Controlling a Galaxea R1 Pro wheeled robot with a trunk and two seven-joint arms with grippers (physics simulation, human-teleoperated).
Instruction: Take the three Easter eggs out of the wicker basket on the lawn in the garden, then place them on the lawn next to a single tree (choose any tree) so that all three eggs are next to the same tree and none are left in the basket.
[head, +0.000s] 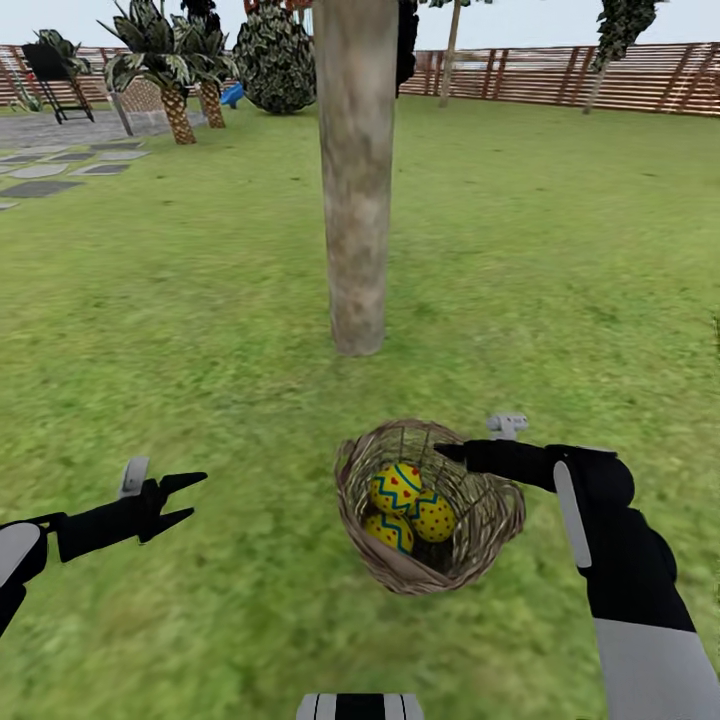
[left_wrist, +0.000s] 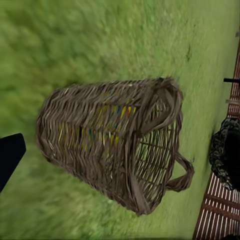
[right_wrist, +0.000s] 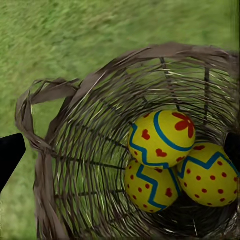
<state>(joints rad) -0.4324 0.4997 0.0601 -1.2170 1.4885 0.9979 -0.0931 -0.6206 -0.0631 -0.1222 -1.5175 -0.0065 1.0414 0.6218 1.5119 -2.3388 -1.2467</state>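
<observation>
Right hand (head: 450, 452), grip unclear, hovers at the wicker basket (head: 490, 525), whose mouth opens upward.

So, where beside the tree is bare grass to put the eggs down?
Bare lawn lies on both sides of the tree, and between its base and the wicker basket. The basket itself is crowded: three Easter eggs touch one another, and the right hand is at its rim.
</observation>
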